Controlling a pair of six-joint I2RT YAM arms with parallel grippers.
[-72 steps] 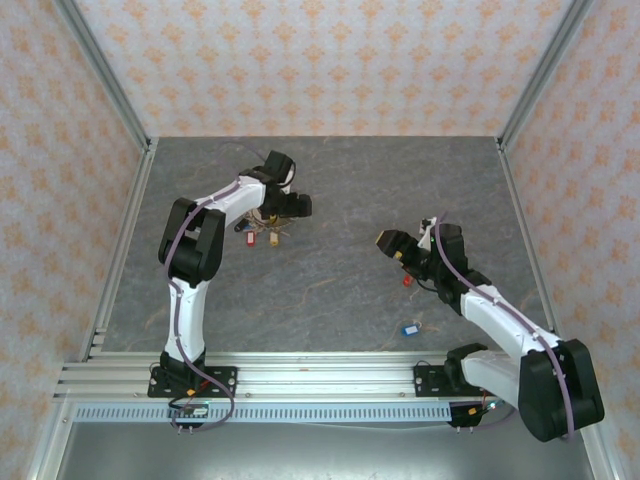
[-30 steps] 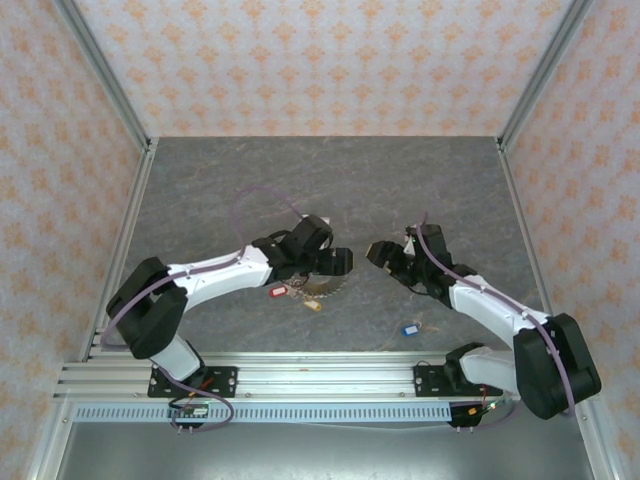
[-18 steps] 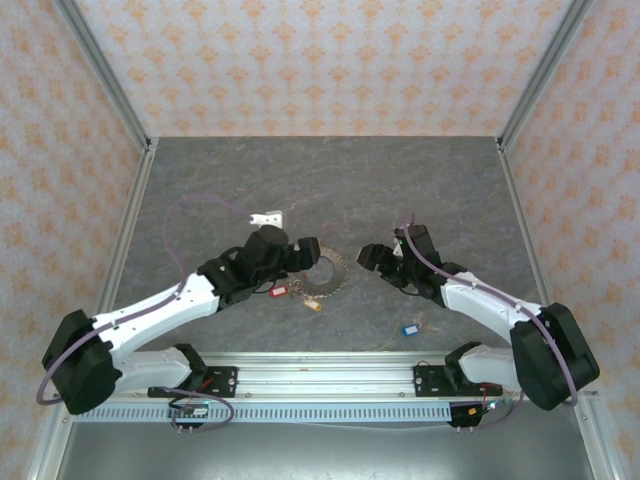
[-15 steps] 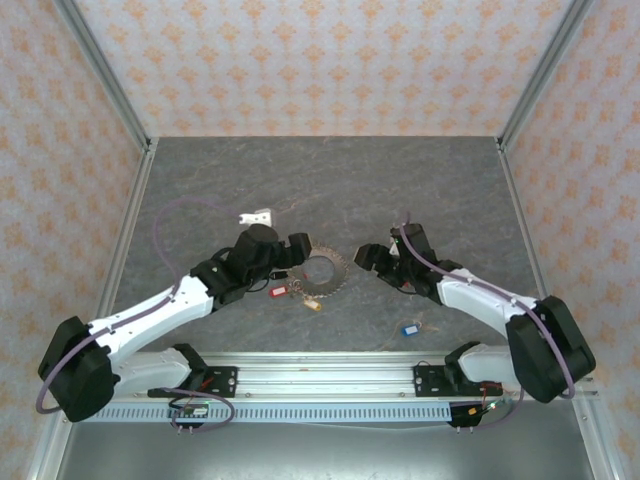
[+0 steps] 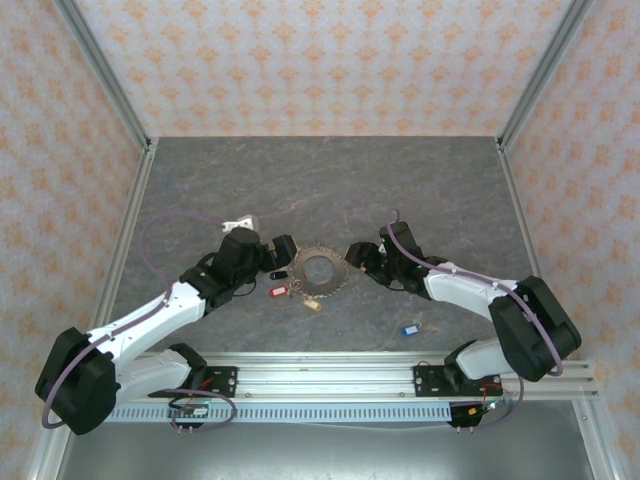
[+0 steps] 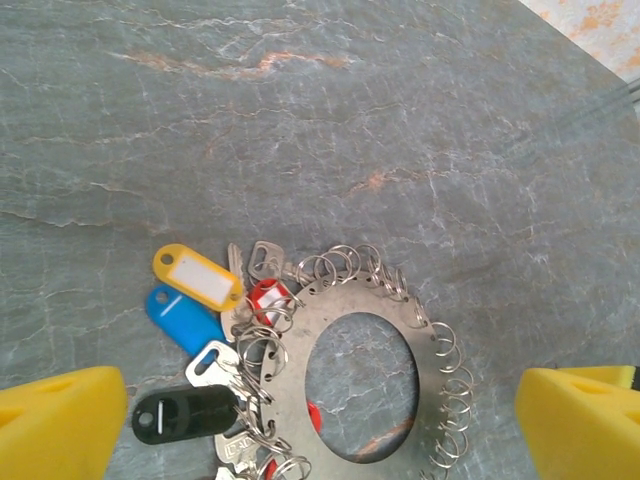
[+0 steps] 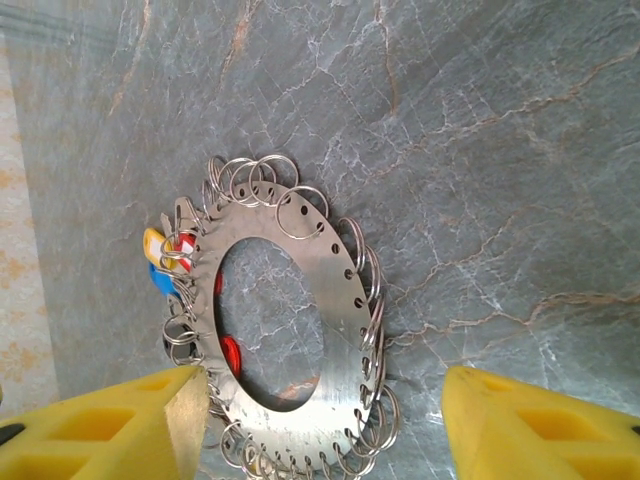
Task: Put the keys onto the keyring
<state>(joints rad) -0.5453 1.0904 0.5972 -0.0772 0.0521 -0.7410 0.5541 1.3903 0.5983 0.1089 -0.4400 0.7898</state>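
The keyring (image 5: 338,276), a flat toothed plate with a wide hole, lies on the grey table between both arms. Small wire rings line its rim. Keys with yellow (image 6: 198,277), blue (image 6: 185,318), red (image 6: 265,298) and black (image 6: 190,413) tags bunch at one side of the keyring (image 6: 354,300). A red-tagged key (image 5: 278,291) and a yellow one (image 5: 312,303) lie by it, and a blue-tagged key (image 5: 409,329) lies apart. My left gripper (image 5: 285,258) (image 6: 322,420) is open to its left. My right gripper (image 5: 358,262) (image 7: 320,430) is part open, at the keyring's right edge.
A small white piece (image 5: 240,224) is part of the left arm's wrist. The aluminium rail (image 5: 300,370) runs along the near edge, and patterned walls close in the table on three sides.
My left gripper has drawn back to the left off the keyring and opened wider. The right gripper has moved left up to the ring's right edge, its jaws narrowing a little.
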